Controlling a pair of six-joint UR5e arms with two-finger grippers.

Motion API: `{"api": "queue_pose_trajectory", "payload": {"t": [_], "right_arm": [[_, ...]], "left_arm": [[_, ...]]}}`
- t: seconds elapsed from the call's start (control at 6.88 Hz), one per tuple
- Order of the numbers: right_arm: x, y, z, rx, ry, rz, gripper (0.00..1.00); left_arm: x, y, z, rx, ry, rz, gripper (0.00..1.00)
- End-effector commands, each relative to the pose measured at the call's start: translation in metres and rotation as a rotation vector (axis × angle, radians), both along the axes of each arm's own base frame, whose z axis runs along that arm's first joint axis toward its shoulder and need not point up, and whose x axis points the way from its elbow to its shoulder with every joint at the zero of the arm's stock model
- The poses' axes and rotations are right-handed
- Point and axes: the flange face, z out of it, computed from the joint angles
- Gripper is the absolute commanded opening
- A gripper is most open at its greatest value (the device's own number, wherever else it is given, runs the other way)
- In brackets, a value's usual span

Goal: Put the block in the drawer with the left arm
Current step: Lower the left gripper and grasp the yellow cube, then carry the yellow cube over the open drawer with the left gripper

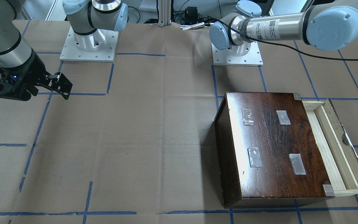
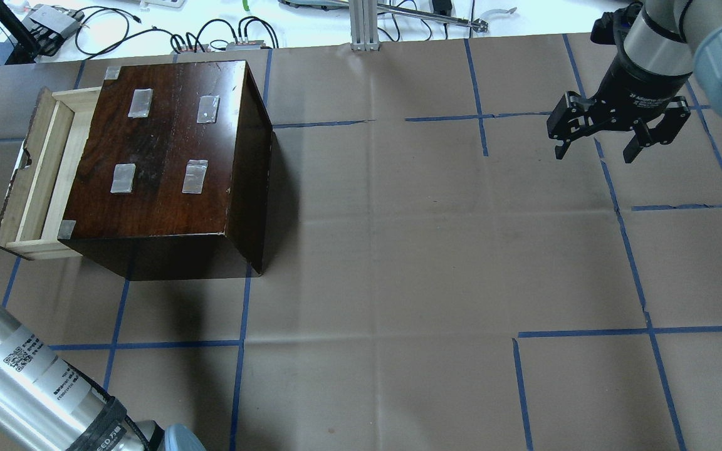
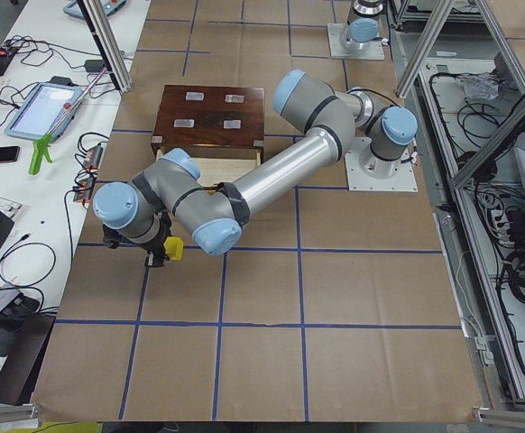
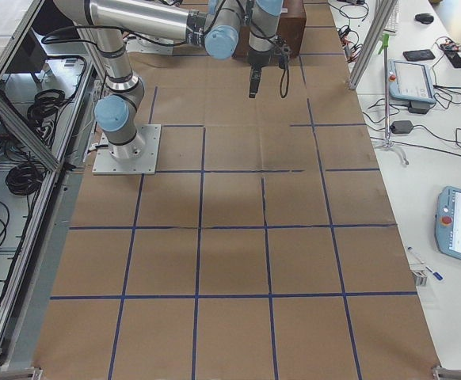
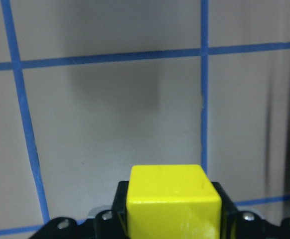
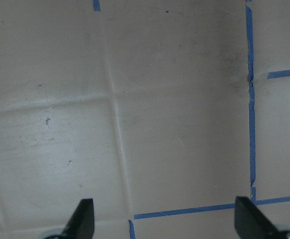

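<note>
Left wrist-mounted view: small bright yellow cube block (image 5: 172, 199) sits between the black fingers (image 5: 120, 203) of the left end effector (image 5: 173, 215). The pads are flush on its left and right faces, so the end effector is pinching the block. The block fills the bottom centre of the view. Behind it is the brown paper-covered counter (image 5: 110, 129) with blue tape grid lines (image 5: 21, 99).

Exterior left: the block is at the tip of the left end effector, on the side towards the robot. It's over the counter, just beside a blue tape line. It's held clear of the paper.

The silver-grey left arm with pale blue joint caps (image 3: 271, 171) folds back over the drawer's front and hides part of it. The block is on the camera side of the drawer, apart from it and outside it.

Overhead exterior: wide shallow pale bare-wood drawer (image 2: 47, 169) is pulled partway out of the glossy dark-brown wooden box (image 2: 167, 156), on the box's left side. Four grey tape patches (image 2: 124, 178) are on the box top.

The black right end effector (image 2: 594, 155) has its fingers spread wide and hangs over the counter at the far right, well apart from the box. Right wrist-mounted view shows its two fingertips at the bottom corners with counter paper between them.
</note>
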Motion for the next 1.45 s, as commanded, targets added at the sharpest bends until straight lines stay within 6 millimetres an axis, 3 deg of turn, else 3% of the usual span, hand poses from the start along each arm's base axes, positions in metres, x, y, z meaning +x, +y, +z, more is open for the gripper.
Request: {"api": "queue_pose_trajectory", "payload": {"t": [0.0, 0.15, 0.29, 0.58, 1.02, 1.16, 1.31], "right_arm": [[0.000, 0.000, 0.000, 0.000, 0.000, -0.001, 1.00], [0.000, 0.000, -0.001, 0.002, 0.000, -0.001, 1.00], [0.000, 0.000, 0.000, 0.000, 0.000, 0.000, 1.00], [0.000, 0.000, -0.001, 0.002, 0.000, 0.000, 1.00], [0.000, 0.000, -0.001, 0.002, 0.000, -0.001, 1.00], [0.000, 0.000, 0.000, 0.000, 0.000, 0.000, 1.00], [0.000, 0.000, -0.001, 0.002, 0.000, -0.001, 1.00]], "left_arm": [[-0.034, 0.032, 0.020, 0.061, 0.050, 0.034, 0.25], [-0.056, 0.049, 0.036, 0.058, 0.040, 0.055, 0.25], [-0.076, 0.068, 0.034, 0.065, 0.035, 0.103, 0.25], [-0.176, 0.085, 0.037, -0.007, -0.043, 0.117, 0.25], [-0.277, 0.127, 0.022, -0.084, -0.099, 0.163, 0.26], [-0.297, 0.137, 0.035, -0.100, -0.111, 0.167, 0.26], [-0.300, 0.142, 0.038, -0.105, -0.113, 0.165, 0.26]]}}
